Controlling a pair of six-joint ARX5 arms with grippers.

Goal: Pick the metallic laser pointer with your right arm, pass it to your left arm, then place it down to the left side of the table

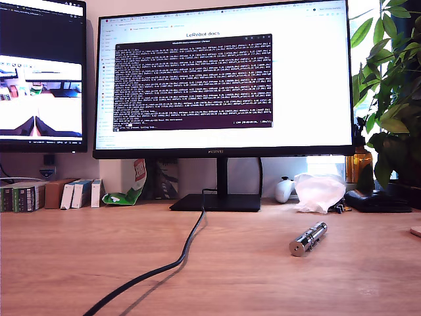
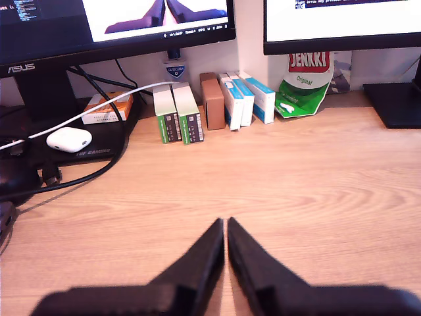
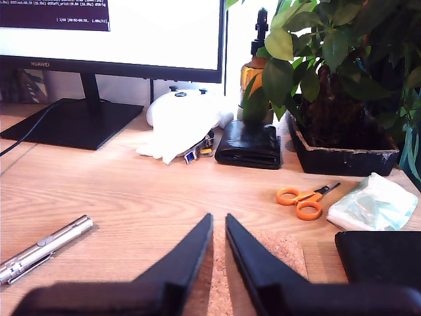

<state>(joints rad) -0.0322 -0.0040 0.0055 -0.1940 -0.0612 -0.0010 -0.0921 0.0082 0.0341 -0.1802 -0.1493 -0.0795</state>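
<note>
Reaching for the metallic laser pointer (image 1: 308,238) comes first: it lies untouched on the table (image 1: 276,283), in the exterior view right of the black cable (image 1: 177,260), shiny, ridged, flat-ended. First wrist view: my first tool (image 2: 225,227) is shut, empty. Second wrist view: my second tool (image 3: 218,222), slightly parted and empty, should widen and straddle the pointer (image 3: 45,247) crosswise.
</note>
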